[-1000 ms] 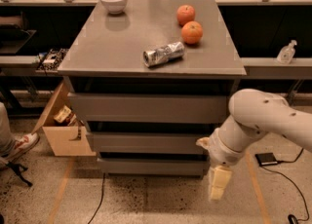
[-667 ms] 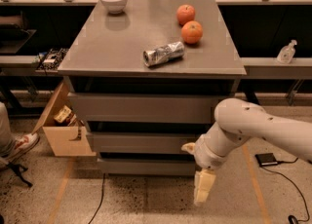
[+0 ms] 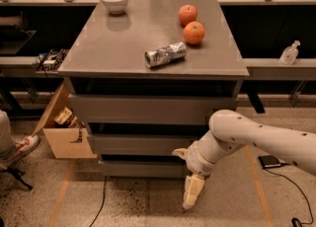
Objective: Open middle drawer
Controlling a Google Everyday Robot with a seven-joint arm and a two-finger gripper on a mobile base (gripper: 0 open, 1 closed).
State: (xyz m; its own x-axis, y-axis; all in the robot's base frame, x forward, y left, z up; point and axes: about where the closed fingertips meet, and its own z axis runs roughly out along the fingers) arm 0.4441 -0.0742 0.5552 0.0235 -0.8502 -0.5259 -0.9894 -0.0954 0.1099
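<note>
The grey cabinet [image 3: 148, 28] has three plain handleless drawer fronts. The middle drawer [image 3: 133, 143] is the mid-sized front, between the taller top front [image 3: 143, 110] and the slim bottom front [image 3: 138, 168]. It looks pushed in. My white arm [image 3: 256, 139] reaches in from the right. My gripper [image 3: 191, 189] hangs pointing down in front of the cabinet's lower right corner, at the level of the bottom front and just below the right end of the middle drawer. It holds nothing that I can see.
On the cabinet top lie a crushed silver can [image 3: 165, 54], two oranges [image 3: 193, 32] and a white bowl [image 3: 114, 1]. An open cardboard box [image 3: 61, 130] stands at the cabinet's left. A person's shoe [image 3: 22, 147] is at far left. Cables [image 3: 291, 186] lie on the floor at right.
My arm and gripper have swung left along the front of the cabinet, from beyond its right edge to its lower right corner. The drawers have not moved.
</note>
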